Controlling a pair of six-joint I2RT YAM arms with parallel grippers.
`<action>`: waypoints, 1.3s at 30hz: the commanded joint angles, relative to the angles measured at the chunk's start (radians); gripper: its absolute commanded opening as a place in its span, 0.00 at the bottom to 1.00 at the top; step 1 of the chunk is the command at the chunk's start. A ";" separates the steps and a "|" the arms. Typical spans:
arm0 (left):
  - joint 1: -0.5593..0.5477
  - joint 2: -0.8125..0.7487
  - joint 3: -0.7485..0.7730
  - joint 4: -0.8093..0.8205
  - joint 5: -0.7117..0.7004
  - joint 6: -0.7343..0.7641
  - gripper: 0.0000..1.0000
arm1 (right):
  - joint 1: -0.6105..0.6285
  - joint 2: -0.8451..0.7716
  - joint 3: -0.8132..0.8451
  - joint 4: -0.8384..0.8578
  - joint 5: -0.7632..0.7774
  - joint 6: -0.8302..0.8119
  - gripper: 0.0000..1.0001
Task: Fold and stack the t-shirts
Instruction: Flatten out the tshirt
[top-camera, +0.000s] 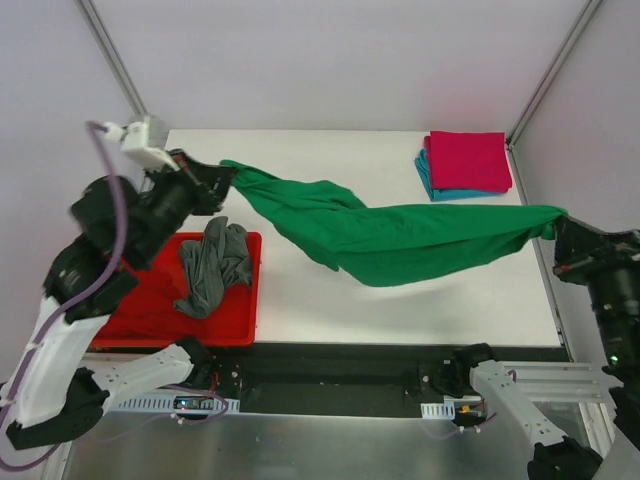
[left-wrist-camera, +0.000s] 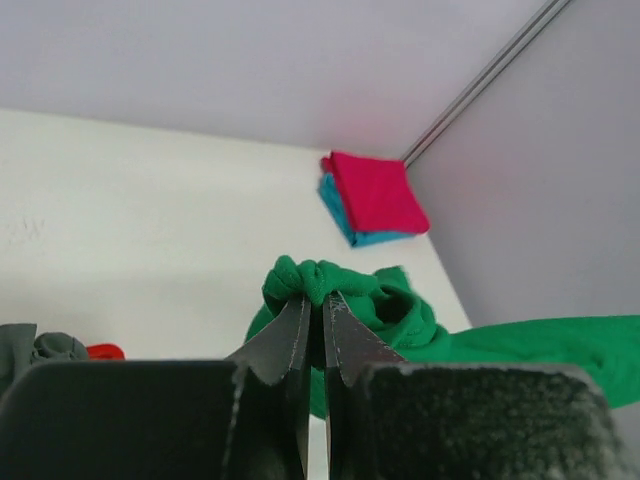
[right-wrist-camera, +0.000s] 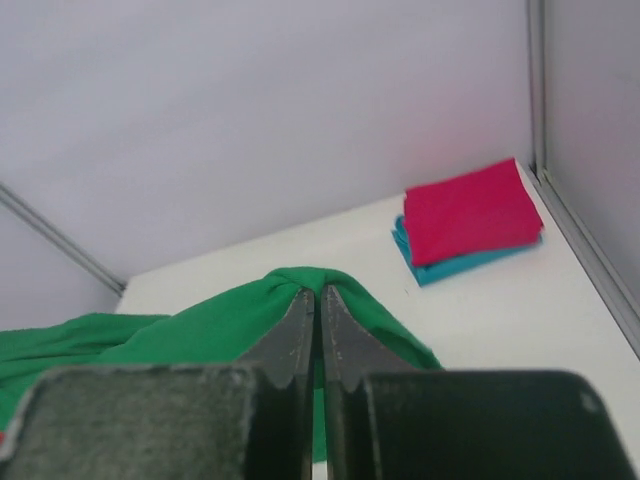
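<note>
Aloft, a green t-shirt (top-camera: 400, 240) (sagging mid-frame) is pinched by the left hand (top-camera: 225, 172), upper left, and right hand (top-camera: 555, 224), centre right.

The green t-shirt (top-camera: 400, 235) is soft matt cloth, creased and bunched. The dark grey t-shirt (top-camera: 212, 265) is a dull, crumpled knit. The red plastic tray (top-camera: 140, 315) is rigid and smooth, with a slight sheen. At far right, the magenta-pink t-shirt (top-camera: 467, 160) and teal t-shirt (top-camera: 430, 180) are flat matt cloth. The table (top-camera: 330, 300) top is smooth matt white. The frame rail (top-camera: 108, 50) at far left is dull grey metal.
</note>
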 joint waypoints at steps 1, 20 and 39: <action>-0.003 -0.085 0.042 0.009 -0.025 0.028 0.00 | -0.006 0.078 0.172 -0.070 -0.123 -0.053 0.00; 0.259 0.433 -0.043 0.003 0.125 -0.051 0.00 | -0.203 0.431 -0.131 0.147 0.031 -0.139 0.00; 0.273 0.237 -0.112 0.024 0.311 -0.090 0.00 | -0.503 0.252 -0.201 0.137 -0.209 -0.102 0.00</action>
